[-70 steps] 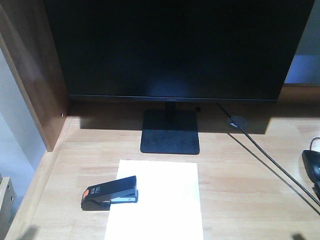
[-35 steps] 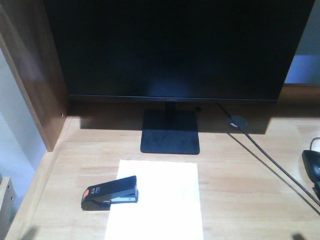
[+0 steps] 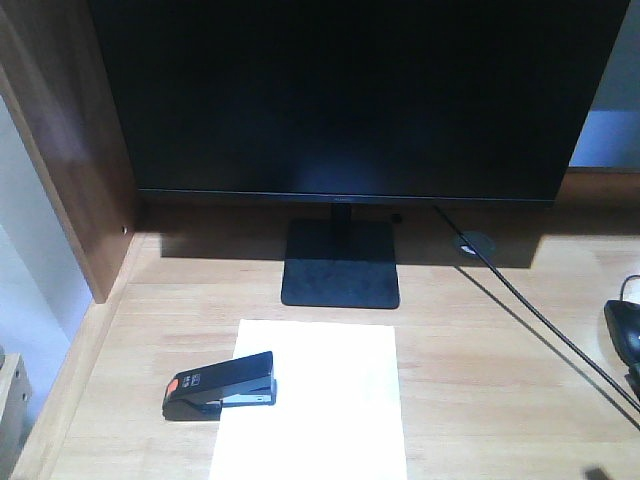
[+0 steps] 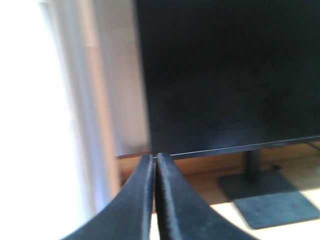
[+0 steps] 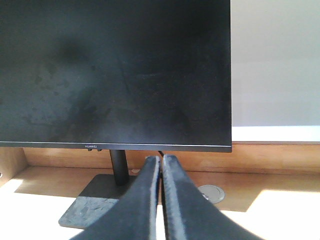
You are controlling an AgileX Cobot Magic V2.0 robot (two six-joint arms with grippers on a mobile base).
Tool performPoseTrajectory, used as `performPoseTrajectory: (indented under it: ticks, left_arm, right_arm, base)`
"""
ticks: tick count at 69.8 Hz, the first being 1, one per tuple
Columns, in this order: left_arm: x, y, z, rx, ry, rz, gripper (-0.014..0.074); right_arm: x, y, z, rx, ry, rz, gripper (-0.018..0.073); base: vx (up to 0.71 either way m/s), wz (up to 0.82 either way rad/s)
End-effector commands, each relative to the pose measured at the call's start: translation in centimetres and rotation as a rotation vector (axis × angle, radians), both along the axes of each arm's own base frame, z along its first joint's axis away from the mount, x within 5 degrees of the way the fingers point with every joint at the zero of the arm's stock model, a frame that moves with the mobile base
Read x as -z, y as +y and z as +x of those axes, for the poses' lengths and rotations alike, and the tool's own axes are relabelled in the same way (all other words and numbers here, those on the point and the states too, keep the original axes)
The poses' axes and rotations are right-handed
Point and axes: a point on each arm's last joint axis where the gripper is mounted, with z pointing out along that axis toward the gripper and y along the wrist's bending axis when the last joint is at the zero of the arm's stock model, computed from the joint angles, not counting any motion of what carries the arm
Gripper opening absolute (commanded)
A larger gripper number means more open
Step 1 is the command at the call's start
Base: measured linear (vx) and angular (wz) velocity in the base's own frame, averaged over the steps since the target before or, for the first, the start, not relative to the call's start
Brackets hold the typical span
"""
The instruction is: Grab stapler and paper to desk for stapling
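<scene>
The black stapler (image 3: 220, 385) with its orange-red patch lies on the desk (image 3: 480, 380), its metal end overlapping the left edge of the white paper (image 3: 315, 400). The sheet lies flat in front of the monitor base. In the left wrist view my left gripper (image 4: 155, 156) is shut with nothing between its fingers, held up facing the monitor's lower left corner. My right gripper (image 5: 161, 157) is shut and empty too, pointing at the monitor's lower edge. Neither the stapler nor the paper shows in the wrist views, and no gripper is clearly seen in the front view.
A large black monitor (image 3: 350, 100) on a square base (image 3: 340, 265) fills the back of the desk. A brown wooden side panel (image 3: 75, 150) stands at left. A cable (image 3: 540, 330) runs diagonally from the monitor's lower edge past a round grommet (image 3: 476, 243) and below a black mouse (image 3: 625, 330) at right.
A faint dark shadow at the bottom left corner of the front view has gone. Stapler and paper have not moved.
</scene>
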Motion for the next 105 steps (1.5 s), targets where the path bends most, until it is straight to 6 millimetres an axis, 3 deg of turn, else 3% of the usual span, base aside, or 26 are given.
performPoseTrajectory:
  ticks: [1,22,41,105]
  left_arm:
    - [0.2,0.2,-0.5,-0.031,-0.061,-0.044,-0.0006]
    - [6.5,0.4,-0.5,-0.084,0.009,-0.067,-0.0006]
    - [10.1,0.5,0.4,-0.098,0.007,-0.07,-0.0006]
    - [10.0,0.5,0.4,-0.1,-0.012,-0.07,-0.0006]
  right_arm:
    - [-1.0,0.3,-0.1,-0.035,-0.049,-0.017,-0.0006]
    - [-1.0,0.3,-0.1,-0.035,-0.049,-0.017,-0.0006]
    - [-1.0,0.3,-0.1,-0.035,-0.049,-0.017,-0.0006]
    - [-1.0,0.3,-0.1,-0.034,-0.048,-0.017,-0.0006]
  base:
    - [0.0,0.0]
    - [0.0,0.0]
    - [0.0,0.0]
    - [0.0,0.0]
